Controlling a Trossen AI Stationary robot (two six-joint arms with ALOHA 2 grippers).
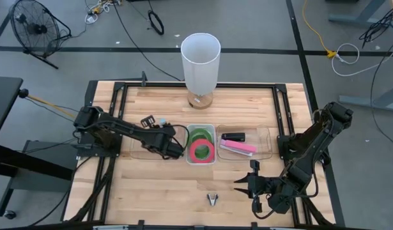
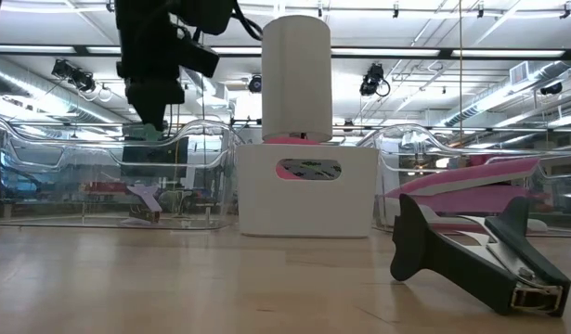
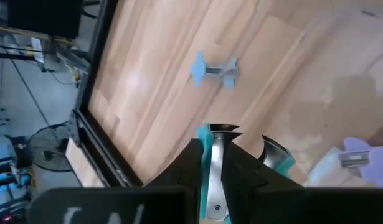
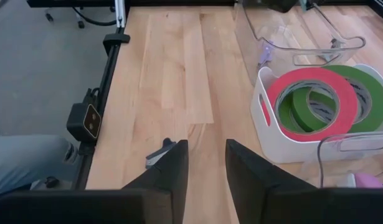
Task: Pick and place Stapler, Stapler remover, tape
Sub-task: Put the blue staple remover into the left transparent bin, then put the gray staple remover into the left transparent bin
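Note:
My left gripper hangs over the left clear tray, shut on a teal and silver staple remover. A purple staple remover lies in that tray. A blue one lies on the wood by the tray's far side. A black staple remover lies on the table near the front edge. My right gripper is open and empty, and that remover lies just outside one fingertip. Two green tape rolls and a pinkish red one lie in the white bin. My left gripper pinches the teal staple remover between its two fingers, with its teal and silver upper part sticking out past the fingertips. The fingers point down from above. The remover is lifted clear and shows just under the gripper in the low view.
A tall white cylinder stands at the far middle of the table. The right clear tray holds a black stapler and a pink one. Black rails frame the table. Bare wood lies along the front.

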